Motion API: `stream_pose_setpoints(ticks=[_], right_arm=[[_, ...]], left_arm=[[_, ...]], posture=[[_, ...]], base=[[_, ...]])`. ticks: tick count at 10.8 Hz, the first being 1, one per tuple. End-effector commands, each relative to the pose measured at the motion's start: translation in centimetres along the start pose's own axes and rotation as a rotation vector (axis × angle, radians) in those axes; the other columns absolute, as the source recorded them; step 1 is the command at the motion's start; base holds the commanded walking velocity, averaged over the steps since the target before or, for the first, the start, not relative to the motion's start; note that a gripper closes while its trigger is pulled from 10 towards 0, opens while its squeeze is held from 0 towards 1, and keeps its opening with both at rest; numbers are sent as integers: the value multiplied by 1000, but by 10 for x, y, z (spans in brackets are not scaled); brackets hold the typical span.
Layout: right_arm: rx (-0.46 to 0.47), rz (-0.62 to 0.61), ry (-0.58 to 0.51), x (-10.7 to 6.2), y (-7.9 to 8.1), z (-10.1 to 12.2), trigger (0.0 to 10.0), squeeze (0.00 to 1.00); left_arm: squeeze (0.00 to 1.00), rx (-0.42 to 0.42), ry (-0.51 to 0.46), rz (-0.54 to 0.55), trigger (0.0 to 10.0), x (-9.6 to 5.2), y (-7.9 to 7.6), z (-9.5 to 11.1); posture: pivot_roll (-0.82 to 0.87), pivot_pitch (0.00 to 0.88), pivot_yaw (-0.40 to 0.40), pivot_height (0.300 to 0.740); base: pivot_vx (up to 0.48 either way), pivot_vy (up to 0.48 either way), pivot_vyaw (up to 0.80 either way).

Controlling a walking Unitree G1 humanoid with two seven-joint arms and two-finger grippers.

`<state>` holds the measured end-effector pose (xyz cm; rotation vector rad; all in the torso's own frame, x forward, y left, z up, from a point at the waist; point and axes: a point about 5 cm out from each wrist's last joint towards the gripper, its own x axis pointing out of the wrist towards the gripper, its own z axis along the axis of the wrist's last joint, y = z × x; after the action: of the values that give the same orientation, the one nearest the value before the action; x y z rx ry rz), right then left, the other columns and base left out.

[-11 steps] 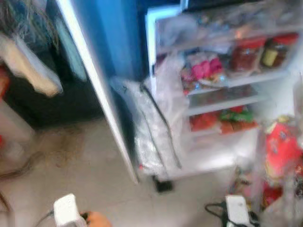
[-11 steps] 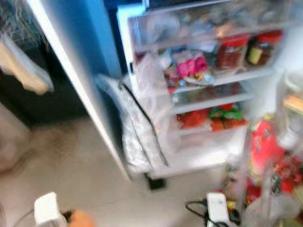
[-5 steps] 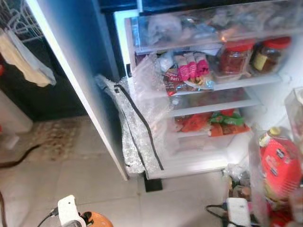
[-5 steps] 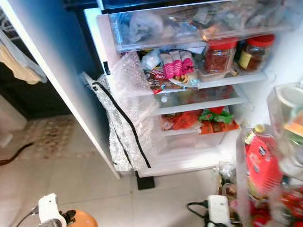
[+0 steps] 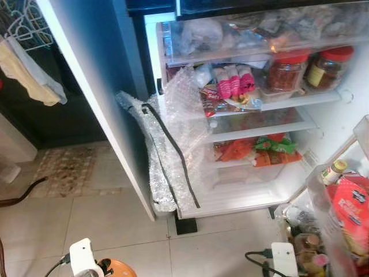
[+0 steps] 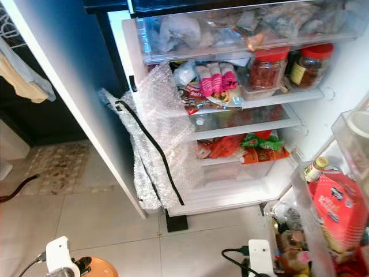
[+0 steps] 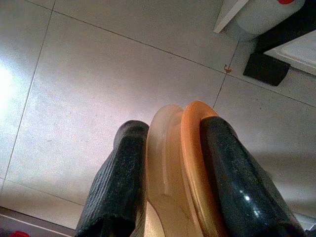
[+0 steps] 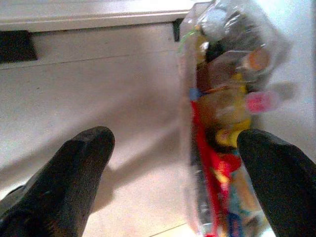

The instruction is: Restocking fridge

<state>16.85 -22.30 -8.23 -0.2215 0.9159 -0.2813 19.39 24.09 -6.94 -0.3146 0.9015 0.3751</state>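
The fridge point(image 5: 323, 124) stands open before me, its shelves holding red-lidded jars point(image 5: 286, 70), pink packets point(image 5: 233, 82) and red and green bags point(image 5: 259, 149). My left gripper point(image 7: 173, 127) is low over the floor tiles, shut on an orange container point(image 7: 192, 163) with a translucent part. The same orange container point(image 5: 118, 269) shows at the bottom of the left eye view. My right gripper point(image 8: 175, 138) is open, fingers wide apart, beside the door bin point(image 8: 224, 98) packed with bottles and packets.
Bubble wrap point(image 5: 167, 144) with a black strip hangs from the fridge's left edge to the floor. An upright panel point(image 5: 98, 92) stands on the left. On the right, door shelves point(image 5: 337, 202) hold a red packet and bottles. A patterned mat point(image 5: 63, 170) and cloths point(image 5: 29, 75) lie left.
The blurred picture has sharpened and the view shifted. The door with its bins now stands further right, showing more of the fridge's lower right corner. Both grippers stay low.
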Motion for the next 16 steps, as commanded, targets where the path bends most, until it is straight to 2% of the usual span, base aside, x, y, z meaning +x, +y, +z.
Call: stream_pose_setpoints(ticks=[1,2,4,7,10,12,14,16], right_arm=[[20,51,44,-3,8,-10,10000,0],[51,160,85,-5,19,-16,10000,0],[61,257,124,-10,30,-24,10000,0],[73,240,166,-13,17,-42,10000,0],[81,233,183,-14,12,-48,10000,0],[88,236,187,-14,18,-45,10000,0],[92,250,183,-15,33,-38,10000,0],[110,252,170,-14,41,-30,10000,0]], left_arm=[[0,12,43,19,10000,-2,9,-13],[0,11,44,20,10000,-2,10,-14],[0,21,46,20,10000,-3,10,-14],[0,33,62,29,10000,-4,16,-21],[0,53,53,24,10000,-4,15,-16],[0,55,53,27,10000,-4,16,-16],[0,50,51,28,10000,-3,14,-16],[0,49,49,27,10000,-3,13,-15]], posture=[[-66,110,60,740],[-71,101,58,740],[-75,90,58,740],[-80,74,69,740],[-80,89,77,740],[-81,99,80,740],[-74,109,81,740],[-76,111,82,740]], base=[[0,0,0],[0,0,0],[0,0,0],[0,0,0],[0,0,0],[0,0,0],[0,0,0],[0,0,0]])
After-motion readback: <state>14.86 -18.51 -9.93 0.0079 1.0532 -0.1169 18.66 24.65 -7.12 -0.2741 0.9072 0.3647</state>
